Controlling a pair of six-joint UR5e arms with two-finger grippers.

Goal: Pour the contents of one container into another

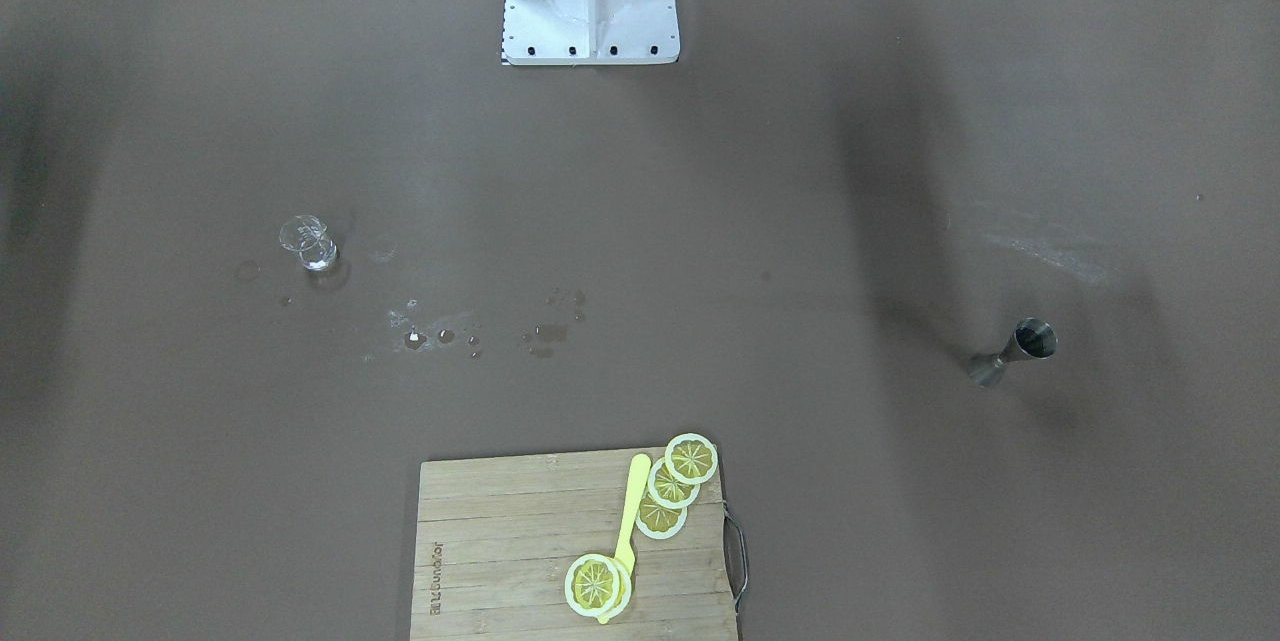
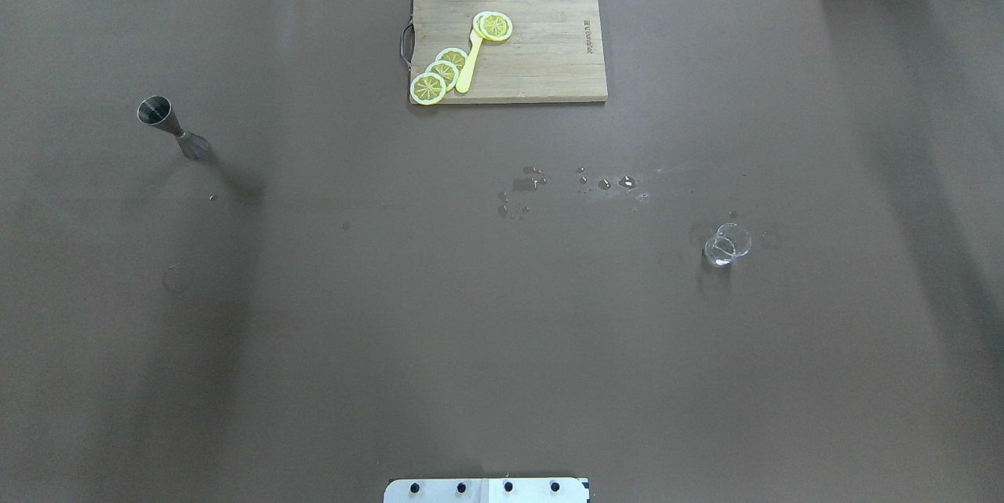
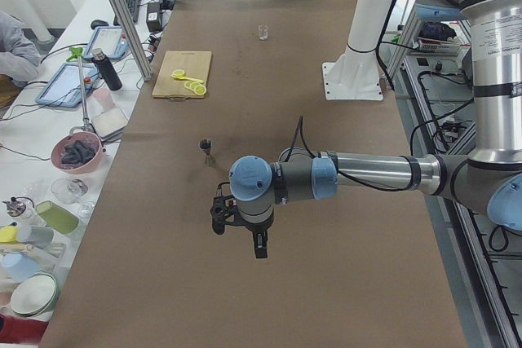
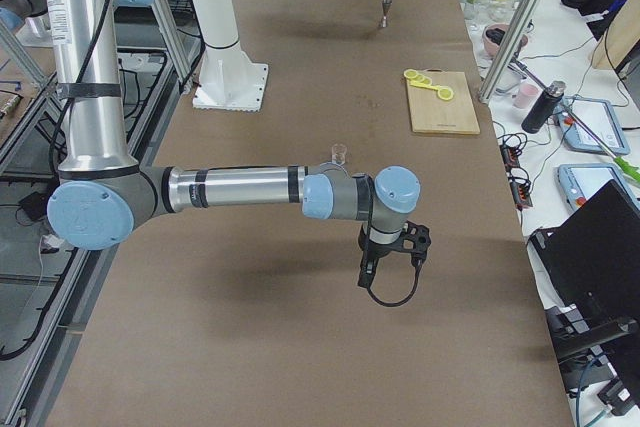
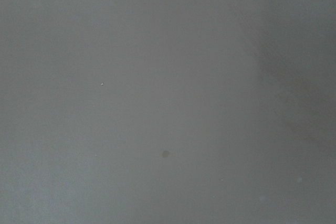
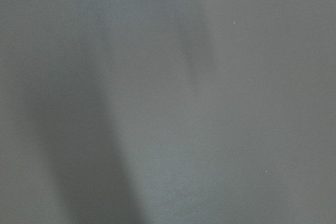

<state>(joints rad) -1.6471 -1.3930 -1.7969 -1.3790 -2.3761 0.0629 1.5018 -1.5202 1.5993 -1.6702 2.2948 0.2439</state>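
A: First entry?
B: Beaker [image 2: 727, 245]: upright on the table [image 2: 502, 330], robot's right side. Jigger [image 2: 172, 127]: upright, far left, well apart from it.
A: Grippers?
B: Left gripper [image 3: 241, 230], right gripper [image 4: 395, 257]: both aloft, neither item held. Spread or clenched, cannot tell.
A: Handling note?
B: The right arm is probably nearer the beaker. Grasp mid-wall, lip clear, keep it level. Drops [image 2: 604, 183] suggest wet, slippery glass.

A short dark printed brand mark [image 1: 436, 577] is showing on the wooden cutting board [image 1: 500, 531], running along one short edge, but its letters are coming out too small and blurred to read. No other writing is showing legibly.
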